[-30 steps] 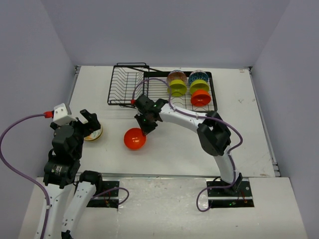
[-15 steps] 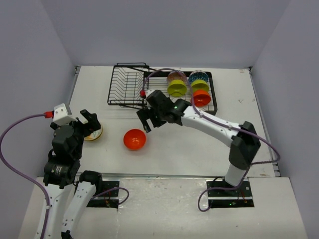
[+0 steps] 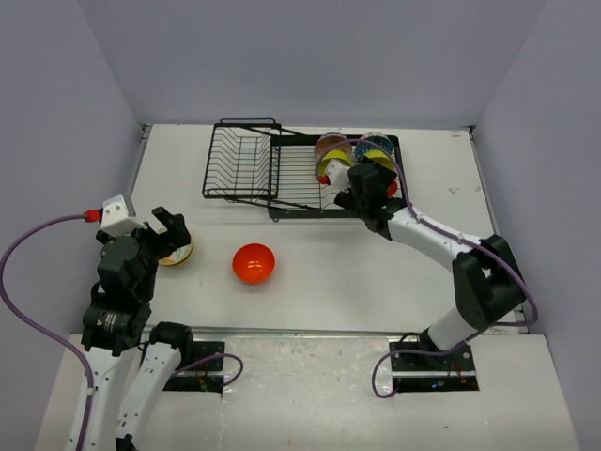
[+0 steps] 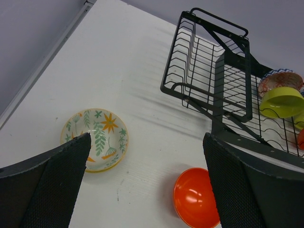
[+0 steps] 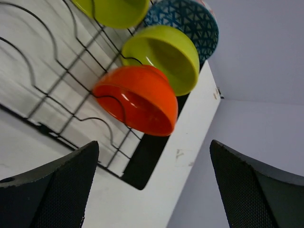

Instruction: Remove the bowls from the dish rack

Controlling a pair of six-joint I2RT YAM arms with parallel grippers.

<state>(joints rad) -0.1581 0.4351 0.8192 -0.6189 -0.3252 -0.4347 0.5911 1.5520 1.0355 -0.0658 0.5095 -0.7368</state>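
The black wire dish rack [image 3: 246, 167] stands at the back of the table. Its flat tray holds several bowls on edge: an orange bowl [image 5: 142, 102], a lime bowl [image 5: 164, 54], a blue patterned bowl [image 5: 190, 21] and a second lime bowl [image 5: 114, 9]. My right gripper [image 5: 154, 147] hovers open just in front of the orange one, touching nothing. In the top view the right gripper [image 3: 368, 180] sits over the tray's right part. An orange bowl [image 3: 254, 262] and a floral bowl [image 4: 97, 137] rest on the table. My left gripper [image 4: 145, 142] hangs open above them, empty.
The rack's deeper basket [image 4: 209, 61] shows no dishes. Grey walls close in the table on the left, back and right. The right arm's cable [image 3: 376, 155] loops over the bowls in the tray.
The right gripper opened and left the orange bowl on the table, then swung right and back to the bowls in the rack. The left arm has not moved.
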